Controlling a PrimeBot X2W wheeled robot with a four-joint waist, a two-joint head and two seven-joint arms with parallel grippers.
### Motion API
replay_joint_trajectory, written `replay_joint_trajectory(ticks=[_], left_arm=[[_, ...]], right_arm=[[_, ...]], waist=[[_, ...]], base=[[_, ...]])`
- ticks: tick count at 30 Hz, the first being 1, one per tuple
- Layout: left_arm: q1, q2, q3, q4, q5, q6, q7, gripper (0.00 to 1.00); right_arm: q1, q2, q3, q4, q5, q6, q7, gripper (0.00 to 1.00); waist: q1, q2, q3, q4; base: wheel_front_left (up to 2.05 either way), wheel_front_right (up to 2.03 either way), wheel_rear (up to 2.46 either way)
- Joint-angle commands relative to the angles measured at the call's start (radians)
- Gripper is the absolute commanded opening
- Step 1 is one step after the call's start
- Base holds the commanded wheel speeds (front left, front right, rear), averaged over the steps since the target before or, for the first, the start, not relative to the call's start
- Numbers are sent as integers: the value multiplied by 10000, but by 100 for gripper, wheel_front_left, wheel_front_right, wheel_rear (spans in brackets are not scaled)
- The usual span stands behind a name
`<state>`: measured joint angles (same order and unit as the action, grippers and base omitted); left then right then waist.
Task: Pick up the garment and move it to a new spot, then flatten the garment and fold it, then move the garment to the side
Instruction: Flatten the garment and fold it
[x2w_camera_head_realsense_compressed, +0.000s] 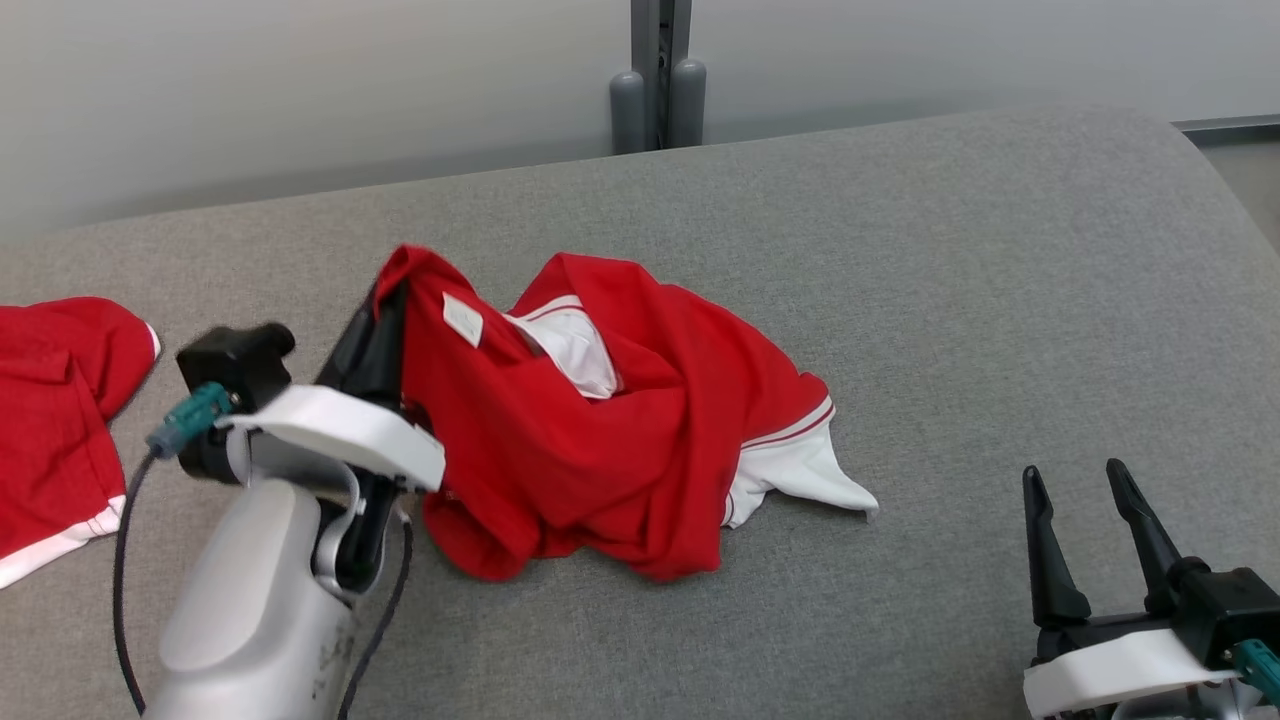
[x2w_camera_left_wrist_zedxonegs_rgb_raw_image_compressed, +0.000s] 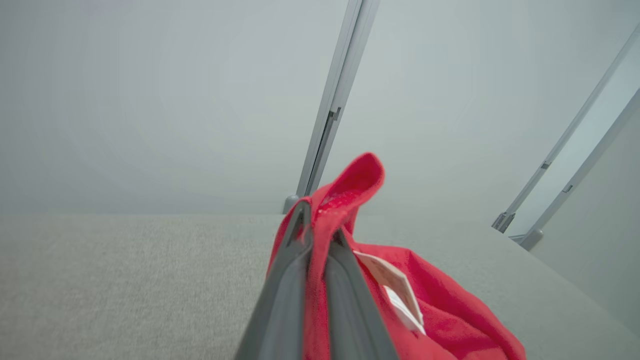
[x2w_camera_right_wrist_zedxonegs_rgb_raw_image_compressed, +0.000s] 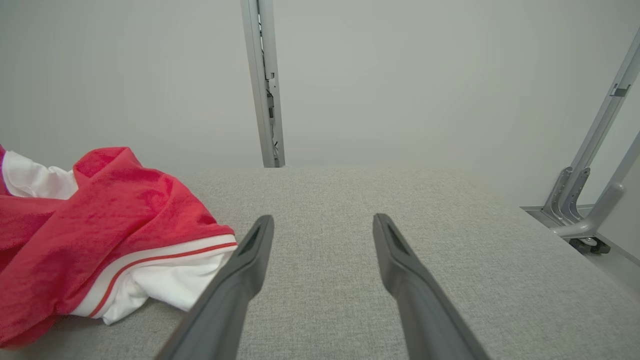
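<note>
Head view, garment: the red garment (x2w_camera_head_realsense_compressed: 600, 430) lies crumpled about mid-frame on the grey table (x2w_camera_head_realsense_compressed: 900, 300), with its white cuff (x2w_camera_head_realsense_compressed: 800, 470) poking out toward the lower right.
Head view, left pincer: the left pincer (x2w_camera_head_realsense_compressed: 385, 300) comes in from the lower left. Its dark fingers are tucked into the garment's upper-left edge, close to the white tag (x2w_camera_head_realsense_compressed: 462, 318), and that corner is pulled up off the table.
Head view, right pincer: the right pincer (x2w_camera_head_realsense_compressed: 1072, 478) sits in the lower-right corner, spread wide with nothing in it, well apart from the garment.
Head view, extra: a second red piece (x2w_camera_head_realsense_compressed: 50, 410) lies at the left edge, apart from the one being worked.
Left wrist view, grip: the left pincer (x2w_camera_left_wrist_zedxonegs_rgb_raw_image_compressed: 320, 225) is squeezed right together on a fold of the garment (x2w_camera_left_wrist_zedxonegs_rgb_raw_image_compressed: 440, 310). A red flap sticks up past the tips and the white tag (x2w_camera_left_wrist_zedxonegs_rgb_raw_image_compressed: 395, 290) is just to the right.
Right wrist view: the right pincer (x2w_camera_right_wrist_zedxonegs_rgb_raw_image_compressed: 322, 220) gapes over bare table, with the white cuff (x2w_camera_right_wrist_zedxonegs_rgb_raw_image_compressed: 160, 275) at lower left just beside one finger.
Step in hand: looks like the pick-up, before carrying it to a new spot.
Doing it well: the bite looks thin, just an edge fold, so probably lift slow and straight up until the whole garment hangs clear, then carry it. Dragging sideways could snag the cloth or slip it out, and it's worth steering away from the second red piece.
</note>
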<state>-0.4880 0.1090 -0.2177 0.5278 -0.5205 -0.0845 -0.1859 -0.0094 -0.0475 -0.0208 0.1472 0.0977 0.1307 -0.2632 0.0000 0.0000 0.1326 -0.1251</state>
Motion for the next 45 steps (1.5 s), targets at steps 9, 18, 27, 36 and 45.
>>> replay_joint_trajectory(ticks=[9, 18, 27, 36, 45], left_arm=[[-1615, 117, 405, -1009, 295, -128, -724, 0], [831, 376, -475, -2272, -149, -434, -565, 0], [5023, 507, -2539, -2017, -1669, -458, -425, 0], [5503, 303, -2788, 462, -2815, -462, -759, 16], [6515, 1039, -2238, -909, -5989, -456, -270, 100]], right_arm=[[131, -57, -120, 91, 54, 1, -25, 100], [500, -49, -257, 47, -55, 1, -23, 100], [819, -57, -401, 91, -182, 1, -25, 100], [699, -55, -165, 279, -218, 1, -25, 100], [807, -52, -115, 392, -66, 1, -23, 100]], waist=[[0, 0, -342, 89], [0, 0, -740, 375], [0, 0, -820, 1358], [0, 0, -952, 2019], [0, 0, -886, 1658]], base=[[0, 0, 0], [0, 0, 0], [0, 0, 0], [0, 0, 0], [0, 0, 0]])
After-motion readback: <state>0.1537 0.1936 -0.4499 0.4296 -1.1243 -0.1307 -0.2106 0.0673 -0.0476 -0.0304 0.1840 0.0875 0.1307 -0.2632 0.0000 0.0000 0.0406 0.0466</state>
